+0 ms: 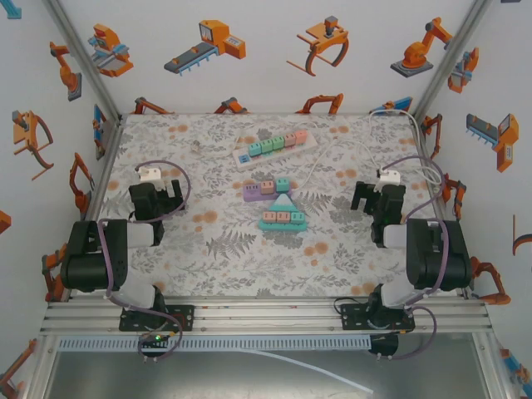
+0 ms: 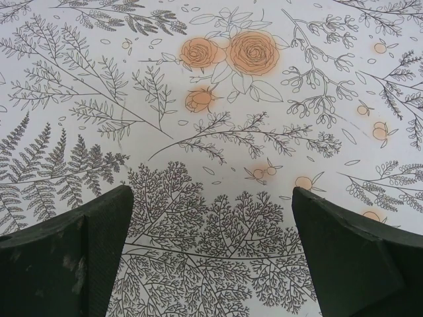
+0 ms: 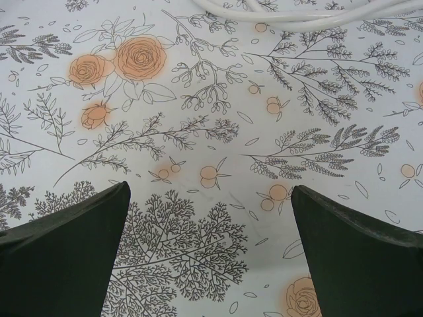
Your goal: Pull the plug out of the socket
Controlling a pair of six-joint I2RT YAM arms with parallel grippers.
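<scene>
I have both arms parked at the near edge of the bench (image 1: 224, 266), one on each side. The left end effector (image 1: 155, 196) sits over the left part of the floral cloth. From its wrist camera the left end effector (image 2: 211, 264) is spread wide, its two dark fingers (image 2: 66, 257) at the lower corners with nothing but printed ferns and roses between them.

The right end effector (image 1: 378, 198) mirrors it on the right side. From its wrist camera the right end effector (image 3: 211, 257) is just as wide and holds nothing. A white cable (image 3: 297, 14) crosses the cloth at the top of that view, well ahead of its fingers (image 3: 66, 251).

Between the two arms, mid-bench, I see a teal piece (image 1: 283, 218) shaped like a triangle. A purple piece (image 1: 264, 190) lies just behind it, carrying small coloured cubes.

Farther back lies the white strip (image 1: 243, 160), set at a slant near the far edge. A row of coloured plugs (image 1: 270, 145) is seated along its top. The cable (image 1: 314, 162) curls forward on the bench beside the strip's right end. Both end effectors are well apart from the strip.
</scene>
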